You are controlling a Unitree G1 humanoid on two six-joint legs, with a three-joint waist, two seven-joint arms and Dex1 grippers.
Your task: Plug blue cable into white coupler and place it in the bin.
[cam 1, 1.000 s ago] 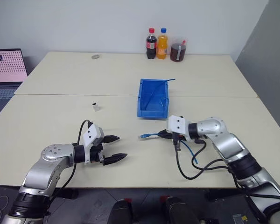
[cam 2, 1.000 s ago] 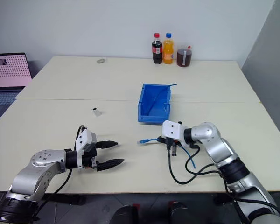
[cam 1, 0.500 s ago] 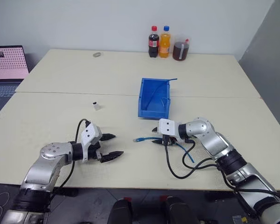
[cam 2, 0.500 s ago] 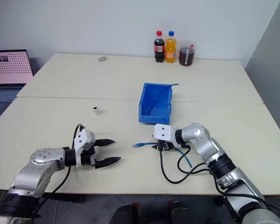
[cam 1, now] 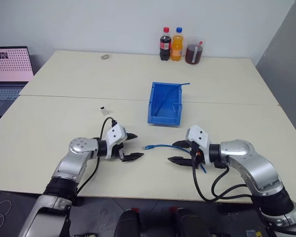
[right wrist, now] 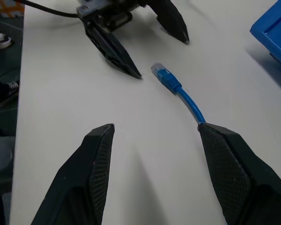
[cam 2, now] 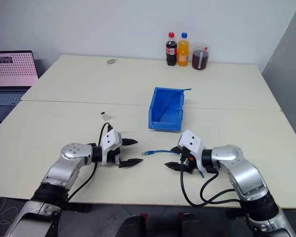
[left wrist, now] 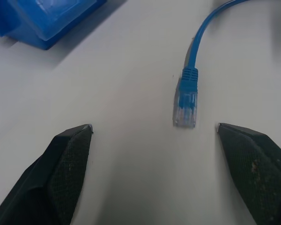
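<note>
So far nothing is plugged: I've got both the left gripper [cam 1: 130,146] and the right gripper [cam 1: 180,152] spread and empty, the blue cable [cam 1: 160,146] lying between them, the white coupler [cam 1: 103,108] untouched, the bin [cam 1: 164,118] waiting.

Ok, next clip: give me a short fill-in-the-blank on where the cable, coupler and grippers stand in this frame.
1. The blue cable lies on the ___, not in the bin.
2. Both the left gripper and the right gripper have their jaws ___.
3. The cable's clear plug sits between the two fingers of the ___ gripper.
4. The white coupler stands apart, with ___ plugged into it.

Missing words: table; open; left; nothing
</note>
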